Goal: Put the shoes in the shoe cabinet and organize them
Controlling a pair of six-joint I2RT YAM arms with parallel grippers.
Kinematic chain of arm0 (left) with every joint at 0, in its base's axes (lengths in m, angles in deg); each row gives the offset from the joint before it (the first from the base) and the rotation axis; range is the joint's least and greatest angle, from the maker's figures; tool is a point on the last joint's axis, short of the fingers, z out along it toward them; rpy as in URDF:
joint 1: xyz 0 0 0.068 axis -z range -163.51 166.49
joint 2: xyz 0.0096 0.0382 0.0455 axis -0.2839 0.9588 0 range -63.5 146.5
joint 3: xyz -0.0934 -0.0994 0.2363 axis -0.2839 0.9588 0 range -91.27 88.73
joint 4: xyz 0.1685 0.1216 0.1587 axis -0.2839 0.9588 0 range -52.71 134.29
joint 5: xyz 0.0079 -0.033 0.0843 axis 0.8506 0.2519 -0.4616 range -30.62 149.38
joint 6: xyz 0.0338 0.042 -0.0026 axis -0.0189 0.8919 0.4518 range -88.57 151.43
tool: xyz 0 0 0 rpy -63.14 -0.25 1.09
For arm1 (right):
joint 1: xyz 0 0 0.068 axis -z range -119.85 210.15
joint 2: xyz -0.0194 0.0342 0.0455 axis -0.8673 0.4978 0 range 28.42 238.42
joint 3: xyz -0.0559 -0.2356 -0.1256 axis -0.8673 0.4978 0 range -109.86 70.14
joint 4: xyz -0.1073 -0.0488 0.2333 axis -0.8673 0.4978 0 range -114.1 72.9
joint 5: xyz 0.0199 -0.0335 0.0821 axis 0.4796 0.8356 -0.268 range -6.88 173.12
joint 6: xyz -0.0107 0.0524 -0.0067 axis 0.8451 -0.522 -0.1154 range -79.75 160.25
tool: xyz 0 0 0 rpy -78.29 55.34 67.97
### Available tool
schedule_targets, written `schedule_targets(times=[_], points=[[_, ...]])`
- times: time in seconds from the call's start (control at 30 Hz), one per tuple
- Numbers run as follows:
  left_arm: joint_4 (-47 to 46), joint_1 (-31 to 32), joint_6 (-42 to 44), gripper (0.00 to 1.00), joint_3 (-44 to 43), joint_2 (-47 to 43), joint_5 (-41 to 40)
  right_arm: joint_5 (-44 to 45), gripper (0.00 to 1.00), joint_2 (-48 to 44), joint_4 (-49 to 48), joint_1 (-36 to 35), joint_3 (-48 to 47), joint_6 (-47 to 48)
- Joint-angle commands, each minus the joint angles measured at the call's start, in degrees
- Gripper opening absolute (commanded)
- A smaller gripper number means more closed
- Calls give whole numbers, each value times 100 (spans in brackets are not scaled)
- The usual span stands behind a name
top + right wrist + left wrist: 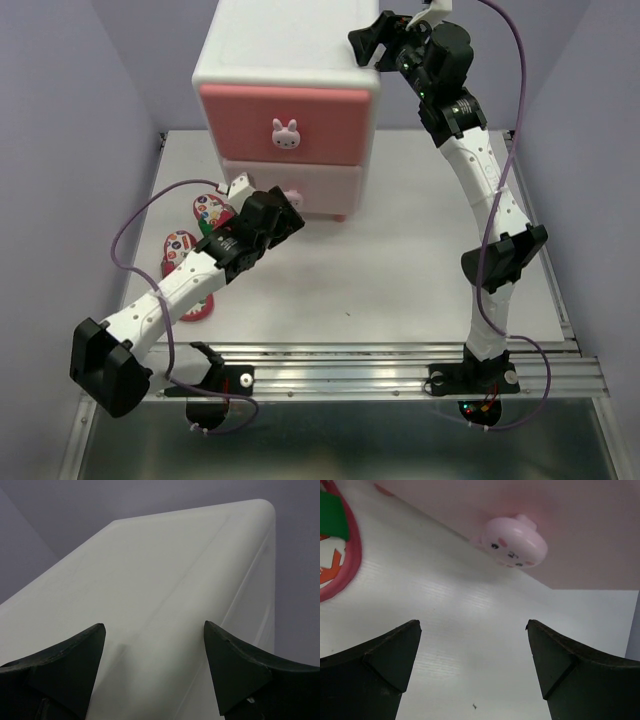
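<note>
The left tool (472,625), jaws apart, has the lower drawer's bunny knob (515,542) just ahead, slightly right: closing off-centre could slip off it. The right tool (155,625), jaws apart, rests against the shoe cabinet's top right edge, bracing it. At least 3 sandals (208,207) lie left of the left tool.
</note>
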Motion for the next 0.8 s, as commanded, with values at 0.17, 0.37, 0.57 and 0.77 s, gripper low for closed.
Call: schedule_targets(times=[0.17,0.37,0.57,0.77], points=[[-1922,-8,807,99,-384,1094,-721,-380,85,399,1254,-55,343,598],[-2581,-192,992,99,-410,1560,-1169,-424,85,346,1245,-2,395,625],[-3232,-316,1554,98,-630,1763,-1135,-494,85,328,1201,-2,483,554],[-3083,-439,1967,60,-1008,2071,-907,-573,85,442,1157,-2,378,449]])
